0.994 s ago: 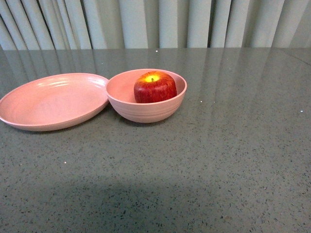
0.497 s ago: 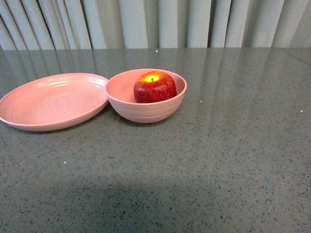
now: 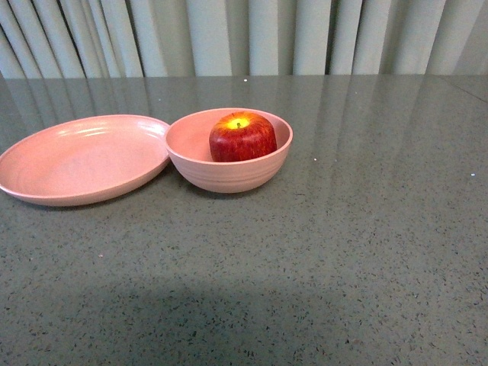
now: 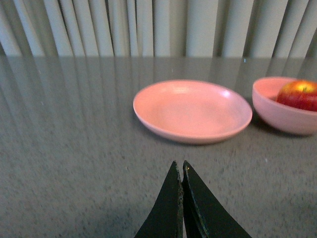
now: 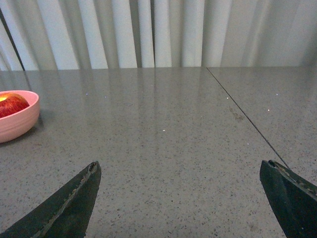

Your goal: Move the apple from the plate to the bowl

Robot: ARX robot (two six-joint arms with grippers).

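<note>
The red apple (image 3: 242,136) with a yellow patch at its stem sits inside the deep pink bowl (image 3: 229,172). The shallow pink plate (image 3: 80,160) lies just left of the bowl, touching its rim, with nothing on it. Neither gripper shows in the front view. In the left wrist view my left gripper (image 4: 179,164) is shut and empty, low over the table short of the plate (image 4: 192,110); the bowl (image 4: 285,116) and apple (image 4: 300,94) lie beyond. In the right wrist view my right gripper (image 5: 181,166) is open and empty, far from the bowl (image 5: 17,121) and apple (image 5: 11,104).
The grey speckled table (image 3: 343,244) spreads around the dishes. A pale pleated curtain (image 3: 244,34) hangs behind its far edge. A thin seam (image 5: 242,115) runs across the tabletop in the right wrist view.
</note>
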